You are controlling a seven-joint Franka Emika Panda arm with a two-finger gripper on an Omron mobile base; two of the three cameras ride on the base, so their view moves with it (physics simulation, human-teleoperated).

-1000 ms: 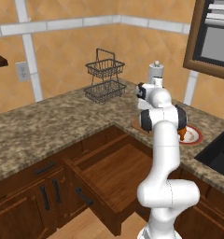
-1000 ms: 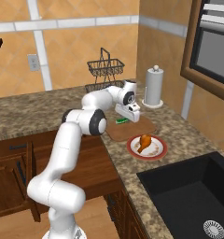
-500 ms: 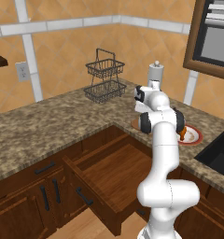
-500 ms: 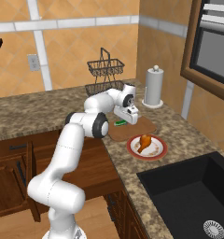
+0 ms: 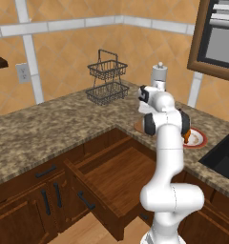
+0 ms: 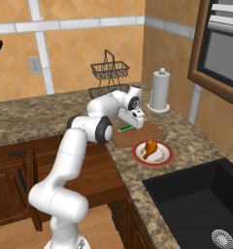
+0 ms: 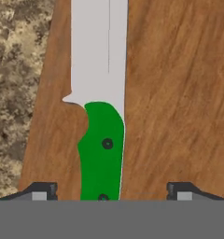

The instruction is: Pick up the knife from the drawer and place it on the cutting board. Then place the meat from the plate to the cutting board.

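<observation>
Two dark fingertips of the claw are seen spread wide apart in the hand view, one to each side of the knife, and neither is seen touching it; nothing is gripped. The knife is laid flat on the cutting board, green handle toward the claw and grey blade pointing away, close to the board's edge beside the speckled table.

In the right base view, going left to right, the drawer is seen pulled open beneath the table, then the claw hanging over the cutting board with the knife under it. The plate lies just beside the board and carries the meat. A black sink is set further right.
</observation>
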